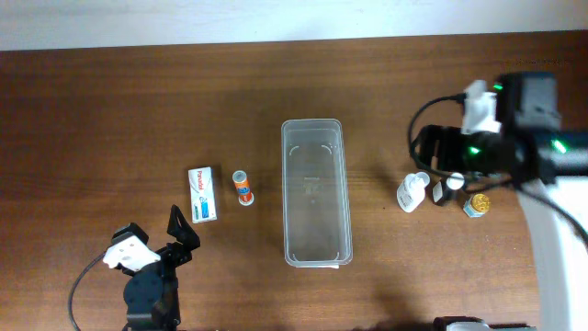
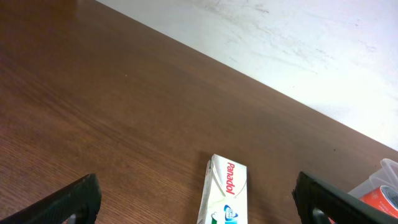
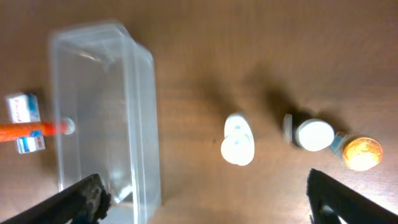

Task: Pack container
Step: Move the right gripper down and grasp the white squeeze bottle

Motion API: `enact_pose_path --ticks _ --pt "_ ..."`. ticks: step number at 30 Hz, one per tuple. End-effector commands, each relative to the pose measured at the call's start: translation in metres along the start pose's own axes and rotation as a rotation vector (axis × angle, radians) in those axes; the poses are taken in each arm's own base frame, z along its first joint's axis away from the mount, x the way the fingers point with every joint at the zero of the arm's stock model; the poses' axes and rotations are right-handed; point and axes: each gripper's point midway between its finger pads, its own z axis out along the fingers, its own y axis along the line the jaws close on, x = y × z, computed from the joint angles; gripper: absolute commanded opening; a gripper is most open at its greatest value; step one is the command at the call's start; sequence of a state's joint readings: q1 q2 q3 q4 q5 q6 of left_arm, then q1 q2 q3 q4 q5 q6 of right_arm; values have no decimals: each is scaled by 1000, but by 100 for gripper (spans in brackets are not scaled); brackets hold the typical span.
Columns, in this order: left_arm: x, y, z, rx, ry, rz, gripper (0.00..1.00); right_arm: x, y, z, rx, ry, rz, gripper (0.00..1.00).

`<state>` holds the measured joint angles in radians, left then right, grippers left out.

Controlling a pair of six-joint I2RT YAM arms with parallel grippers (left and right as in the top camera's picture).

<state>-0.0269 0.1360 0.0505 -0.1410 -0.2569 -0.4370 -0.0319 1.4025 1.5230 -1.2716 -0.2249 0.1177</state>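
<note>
The clear plastic container stands empty in the middle of the table, and the right wrist view shows it at the left. A white bottle, a dark bottle with a white cap and a gold-lidded jar sit to its right. My right gripper hovers above them, open and empty. My left gripper is open and empty, just short of the white Panadol box.
A small orange tube with a clear cap lies between the medicine box and the container; it also shows in the right wrist view. A white wall edge runs along the far side of the table.
</note>
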Motion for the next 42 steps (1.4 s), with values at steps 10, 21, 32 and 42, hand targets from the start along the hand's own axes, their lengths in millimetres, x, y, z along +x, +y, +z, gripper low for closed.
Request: enact_pose_path --ticks 10,21,32,42 --pt "1 -2 0 13 0 11 99 21 -19 77 176 282 16 58" --pt "1 -2 0 13 0 11 99 47 -35 101 229 375 45 59" --pt "1 -2 0 13 0 11 99 47 -37 115 224 352 43 41" --pt "1 -2 0 13 0 11 100 33 -31 99 210 281 34 22"
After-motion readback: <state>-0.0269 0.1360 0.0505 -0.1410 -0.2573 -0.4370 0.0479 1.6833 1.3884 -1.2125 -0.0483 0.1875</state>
